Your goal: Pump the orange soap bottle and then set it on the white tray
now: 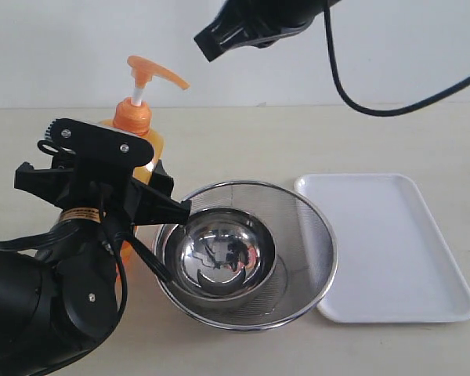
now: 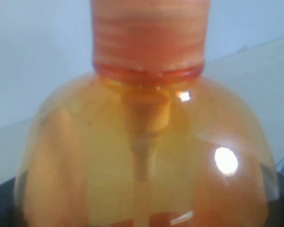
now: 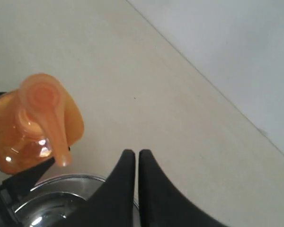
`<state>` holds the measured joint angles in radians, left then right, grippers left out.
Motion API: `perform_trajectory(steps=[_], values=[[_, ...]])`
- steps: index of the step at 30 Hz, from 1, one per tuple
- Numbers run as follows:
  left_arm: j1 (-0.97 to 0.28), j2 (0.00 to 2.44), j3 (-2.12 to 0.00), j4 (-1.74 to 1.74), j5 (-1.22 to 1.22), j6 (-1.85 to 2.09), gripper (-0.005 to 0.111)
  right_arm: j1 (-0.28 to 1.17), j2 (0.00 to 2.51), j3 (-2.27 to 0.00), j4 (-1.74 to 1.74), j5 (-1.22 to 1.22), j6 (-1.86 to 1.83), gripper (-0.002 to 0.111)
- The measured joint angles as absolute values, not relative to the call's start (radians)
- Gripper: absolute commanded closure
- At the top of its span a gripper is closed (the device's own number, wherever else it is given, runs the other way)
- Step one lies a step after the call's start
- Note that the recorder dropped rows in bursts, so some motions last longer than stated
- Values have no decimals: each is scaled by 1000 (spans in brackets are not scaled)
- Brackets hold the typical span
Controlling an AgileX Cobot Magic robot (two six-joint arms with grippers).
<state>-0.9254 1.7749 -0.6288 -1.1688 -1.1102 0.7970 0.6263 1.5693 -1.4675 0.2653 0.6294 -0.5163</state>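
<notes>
Orange soap bottle (image 1: 133,117) gripped in left tool (image 1: 119,190); label hidden, unreadable.

I see the translucent orange soap bottle (image 1: 133,117) standing upright at the left, its pump head raised on a white stem, spout pointing toward the white tray (image 1: 384,251), which lies flat, well apart.

The left gripper (image 1: 102,188) clamps the orange soap bottle (image 1: 133,117) between its fingers (image 1: 160,200). Above them hangs the right gripper (image 3: 135,158), its fingers pressed together.
</notes>
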Motion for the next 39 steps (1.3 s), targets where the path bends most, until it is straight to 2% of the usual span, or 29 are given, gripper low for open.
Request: perform_trajectory(steps=[11,16,22,39], values=[[-925,1775,-629,-1166,-1108,797,102,630,1720,-1694,396,717,-623,108],[-925,1775,-629,-1166,-1108,797,102,677,1755,-1762,428,770,-663,108],[-925,1775,-629,-1166,-1108,797,102,729,1774,-1771,430,790,-670,108],[-925,1775,-629,-1166,-1108,797,102,728,1774,-1772,289,837,-566,108]])
